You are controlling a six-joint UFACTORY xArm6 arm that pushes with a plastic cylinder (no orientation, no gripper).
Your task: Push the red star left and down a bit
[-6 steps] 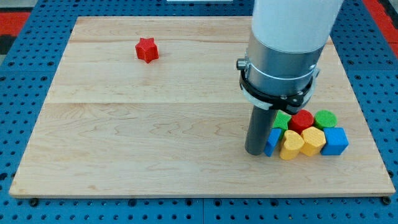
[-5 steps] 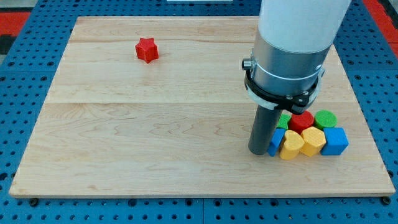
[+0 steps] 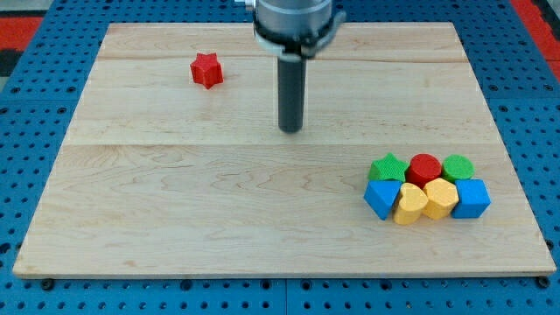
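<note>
A pale wooden board (image 3: 175, 201) fills most of the view, resting on a blue perforated table (image 3: 17, 131) that shows around its edges, with a red strip at the top corners. From the view's top the arm's grey collar (image 3: 296, 19) comes down into a straight dark rod, and my tip (image 3: 290, 130) sits on the board a little above the middle, on bare wood with no block touching it. There are no jaws here to be open or closed; the rod holds nothing and only its end meets the surface. At the view's lower right seven blocks are packed together in two rows, each touching its neighbours: at the back a green star (image 3: 387, 167), a red cylinder (image 3: 425, 167) and a green cylinder (image 3: 458, 166); in front a blue block (image 3: 381, 198) of angular shape at the left end, two yellow blocks (image 3: 409, 203) (image 3: 440, 198) with rounded or faceted sides that I cannot name more exactly, and a blue cube (image 3: 472, 198) at the right end. This cluster lies well apart from my tip, down and to the view's right of it. The red star (image 3: 206, 70) stands alone near the view's upper left, to the left of my tip and somewhat higher, well apart from it and far from the cluster
</note>
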